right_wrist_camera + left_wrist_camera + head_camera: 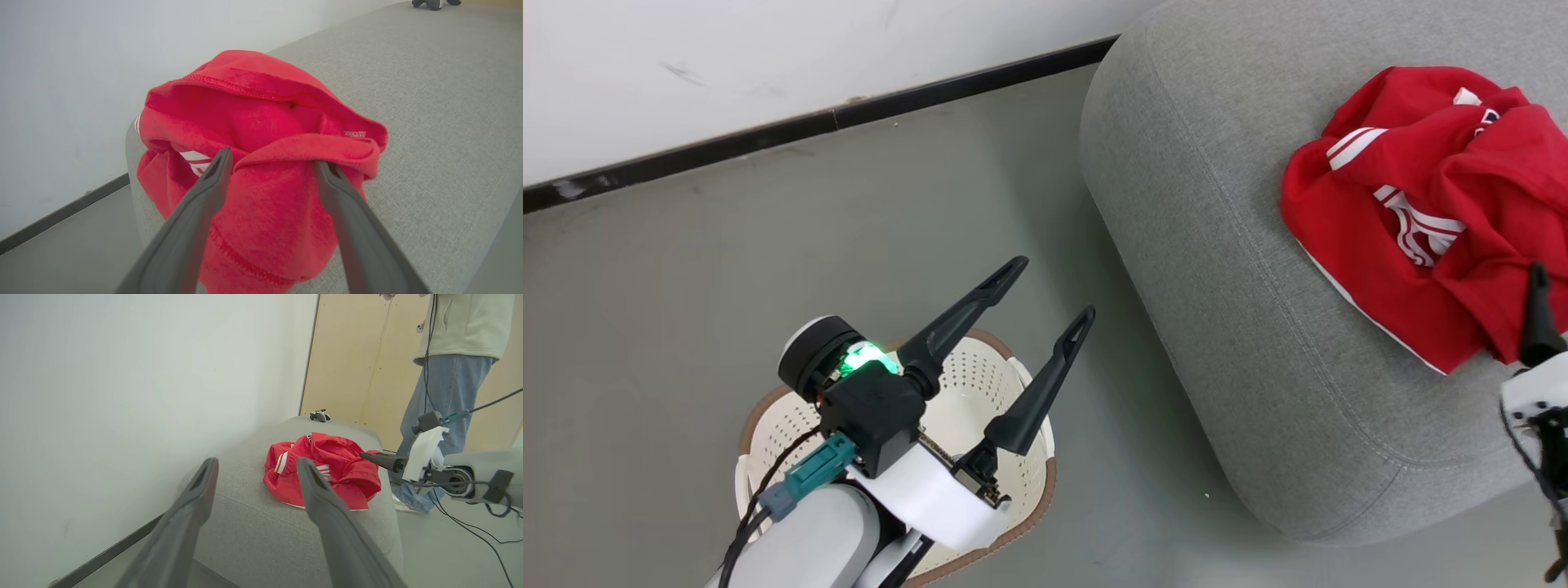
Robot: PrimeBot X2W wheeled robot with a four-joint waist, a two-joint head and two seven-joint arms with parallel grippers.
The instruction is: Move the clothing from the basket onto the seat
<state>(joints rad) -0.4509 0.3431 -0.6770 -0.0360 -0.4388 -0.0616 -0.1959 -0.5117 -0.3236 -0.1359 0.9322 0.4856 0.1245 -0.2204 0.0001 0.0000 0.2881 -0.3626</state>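
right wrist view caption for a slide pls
Right pincer open over the crumpled red clothing lying on the grey seat.

Bright red on the clothing (1421,204), with white stripes and a white trim along one edge. Plain mid-grey weave right across the seat (1217,245). Cream-white with a dotted grid of holes for the basket (980,384), brown round its rim. Black on the left claw (1054,287), dark grey on the right claw (272,157). Dull grey-green floor (727,269), white wall (686,49), black skirting (768,136).
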